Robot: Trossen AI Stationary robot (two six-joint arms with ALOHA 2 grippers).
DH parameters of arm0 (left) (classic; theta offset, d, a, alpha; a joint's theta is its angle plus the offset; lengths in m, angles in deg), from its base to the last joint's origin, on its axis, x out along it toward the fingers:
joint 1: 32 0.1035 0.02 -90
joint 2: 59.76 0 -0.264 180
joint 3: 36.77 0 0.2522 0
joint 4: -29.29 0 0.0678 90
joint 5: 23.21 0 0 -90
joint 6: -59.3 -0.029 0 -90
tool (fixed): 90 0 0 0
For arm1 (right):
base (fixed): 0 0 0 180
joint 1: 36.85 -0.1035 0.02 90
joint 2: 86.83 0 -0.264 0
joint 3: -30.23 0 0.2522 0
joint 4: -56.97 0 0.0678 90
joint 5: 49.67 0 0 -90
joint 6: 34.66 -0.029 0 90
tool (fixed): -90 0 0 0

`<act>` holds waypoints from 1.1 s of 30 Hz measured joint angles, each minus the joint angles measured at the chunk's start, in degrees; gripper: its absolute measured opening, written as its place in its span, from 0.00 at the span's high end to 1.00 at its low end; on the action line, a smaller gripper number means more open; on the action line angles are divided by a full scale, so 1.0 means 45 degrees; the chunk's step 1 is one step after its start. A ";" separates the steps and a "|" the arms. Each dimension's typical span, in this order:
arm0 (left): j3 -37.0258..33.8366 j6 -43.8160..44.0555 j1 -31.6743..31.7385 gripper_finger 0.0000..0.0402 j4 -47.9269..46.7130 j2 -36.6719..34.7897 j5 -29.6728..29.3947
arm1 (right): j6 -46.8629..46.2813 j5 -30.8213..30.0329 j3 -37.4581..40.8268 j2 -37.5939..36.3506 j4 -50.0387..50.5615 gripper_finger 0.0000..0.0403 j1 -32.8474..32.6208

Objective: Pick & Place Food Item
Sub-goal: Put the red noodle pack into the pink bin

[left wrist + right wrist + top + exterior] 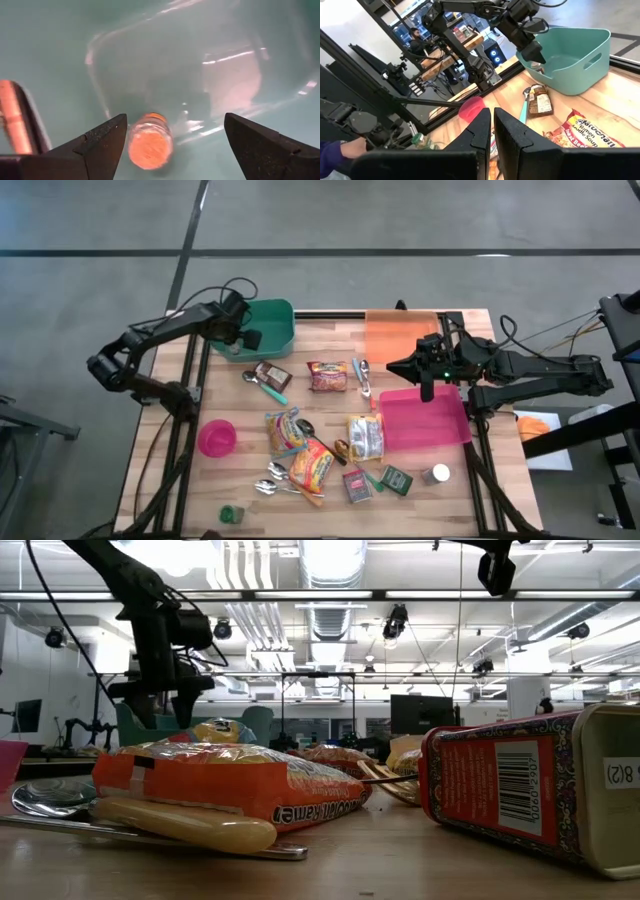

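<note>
Over at ten o'clock on the wooden desk [330, 420]: left end effector [250, 338] spread wide, empty, above small orange-capped jar [150, 145] lying inside teal plastic bin [272, 328]. Could clip bin wall on lifting away. Right end effector [396, 367] pinched closed, idle at two o'clock.

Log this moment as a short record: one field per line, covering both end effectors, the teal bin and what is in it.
left end effector: open, hanging over the teal bin at the table's far left corner
bin contents: one small jar lying on the bin floor, between the open fingers but not gripped
right end effector: shut, empty, above the pink tray
food packets: spread over the table's middle, untouched
</note>
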 joint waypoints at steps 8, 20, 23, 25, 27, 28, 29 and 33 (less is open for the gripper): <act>0.0000 -0.0001 -0.0333 0.16 -0.0021 -0.1168 0.1098 | -0.0135 -0.0003 0.0000 -0.0001 -0.0029 0.95 0.0005; 0.0000 0.0188 -0.3189 0.16 -0.0018 -0.3028 0.1131 | -0.0150 -0.0959 0.0005 0.0055 -0.0075 0.95 0.0010; 0.0000 0.0635 -0.4300 0.16 -0.0016 -0.3278 0.1131 | -0.0427 -0.1739 0.0019 0.0099 -0.0224 0.95 0.0019; 0.0000 0.0817 -0.5046 0.16 -0.0005 -0.3386 0.1134 | -0.0863 -0.1952 0.0016 0.0160 -0.0517 0.95 0.0019; 0.0000 0.0857 -0.5756 0.16 0.0053 -0.3455 0.1129 | -0.1428 -0.1963 0.0019 0.0169 -0.0539 0.95 0.0015; 0.0000 0.0860 -0.6074 0.16 0.0081 -0.3466 0.1129 | -0.1594 -0.1974 0.0019 0.0203 -0.0629 0.95 0.0015; 0.0000 0.0869 -0.6405 0.16 0.0135 -0.3472 0.1129 | -0.1638 -0.2012 0.0015 0.0251 -0.0707 0.95 0.0015; 0.0000 0.1161 -0.7394 0.16 0.0461 -0.3472 0.1119 | -0.2189 -0.2053 0.0015 0.0628 -0.0738 0.95 0.0044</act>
